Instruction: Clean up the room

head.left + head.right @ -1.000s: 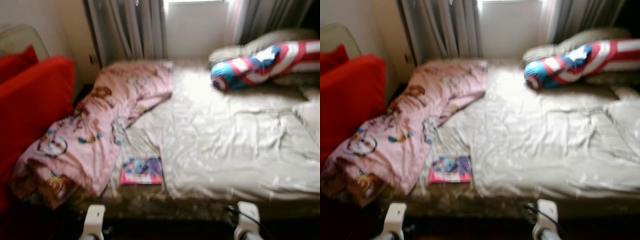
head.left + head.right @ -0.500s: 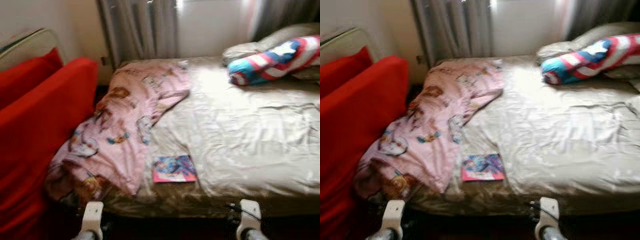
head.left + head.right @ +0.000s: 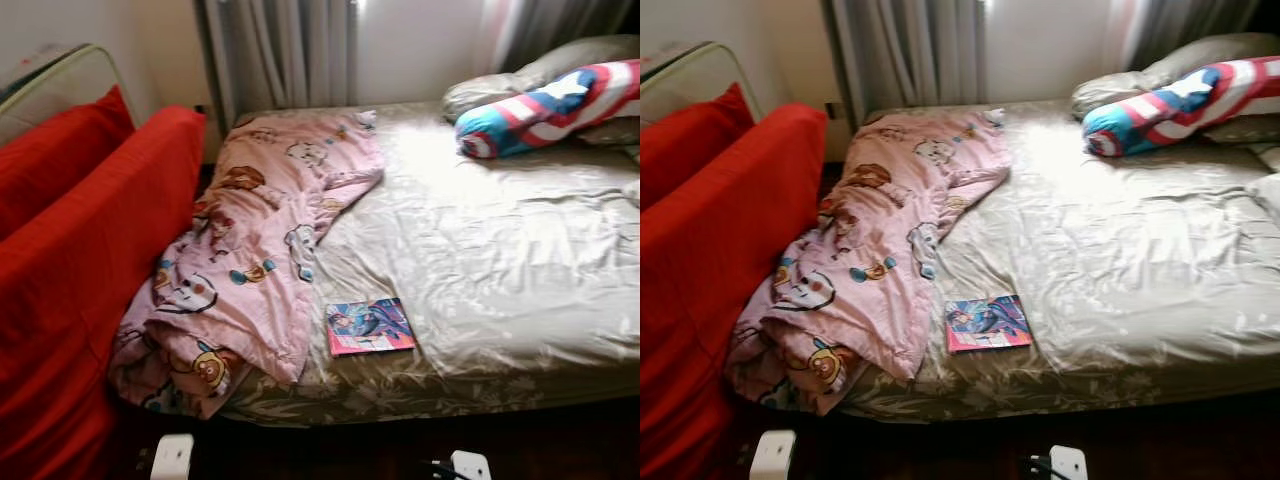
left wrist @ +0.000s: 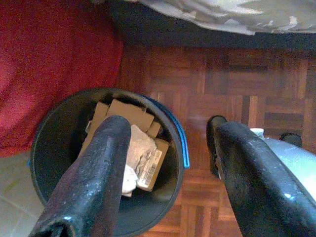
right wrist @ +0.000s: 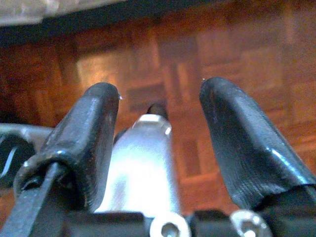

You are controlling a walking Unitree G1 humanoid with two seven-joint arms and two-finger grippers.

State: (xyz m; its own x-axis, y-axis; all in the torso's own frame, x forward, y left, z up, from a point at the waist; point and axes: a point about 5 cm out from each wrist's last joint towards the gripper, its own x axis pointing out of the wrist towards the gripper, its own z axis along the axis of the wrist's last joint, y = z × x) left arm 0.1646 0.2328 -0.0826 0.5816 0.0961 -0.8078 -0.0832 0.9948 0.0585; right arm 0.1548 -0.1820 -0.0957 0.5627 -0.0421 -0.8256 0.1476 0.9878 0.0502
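Looks like it's sizing up the bed (image 3: pixel 520 250) — nothing's being grabbed yet. The book (image 3: pixel 369 326) is lying near the bed's front edge, just beside the pink blanket (image 3: pixel 250 260). Left gripper (image 4: pixel 165 148) and right gripper (image 5: pixel 158 123) are hanging low over the floor, fingers spread, empty, well apart from the book — I'd guess next is reaching up.

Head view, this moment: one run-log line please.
scene: bed | pink blanket bunched at its left | book near front edge | left gripper open above bin | right gripper open, idle
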